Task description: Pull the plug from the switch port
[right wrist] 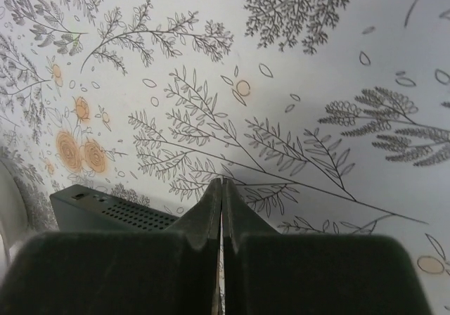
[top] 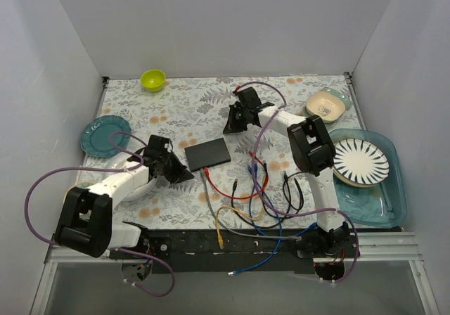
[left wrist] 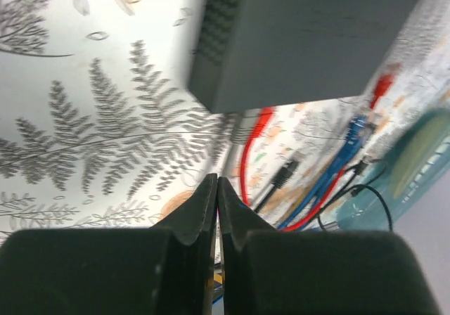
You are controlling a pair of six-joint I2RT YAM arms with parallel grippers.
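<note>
The switch (top: 207, 153) is a flat dark box lying mid-table. A grey cable runs from its near edge, where the plug (top: 203, 173) sits in a port. My left gripper (top: 185, 176) is moving above the table just left of that near corner, shut and empty. In the left wrist view the shut left gripper (left wrist: 217, 181) points at the switch (left wrist: 302, 41), with the grey cable (left wrist: 242, 132) blurred under its edge. My right gripper (top: 228, 127) hovers beyond the switch's far right corner, shut with nothing in it. The right wrist view has the right gripper (right wrist: 222, 183) over the tablecloth and a switch corner (right wrist: 105, 211) at lower left.
Loose red, blue, black and yellow cables (top: 253, 195) tangle in front of the switch. A yellow-green bowl (top: 153, 80) stands at the back left and a teal plate (top: 104, 135) at the left. At the right are a beige dish (top: 328, 105) and a teal tray (top: 383, 202) with a striped plate (top: 360, 162).
</note>
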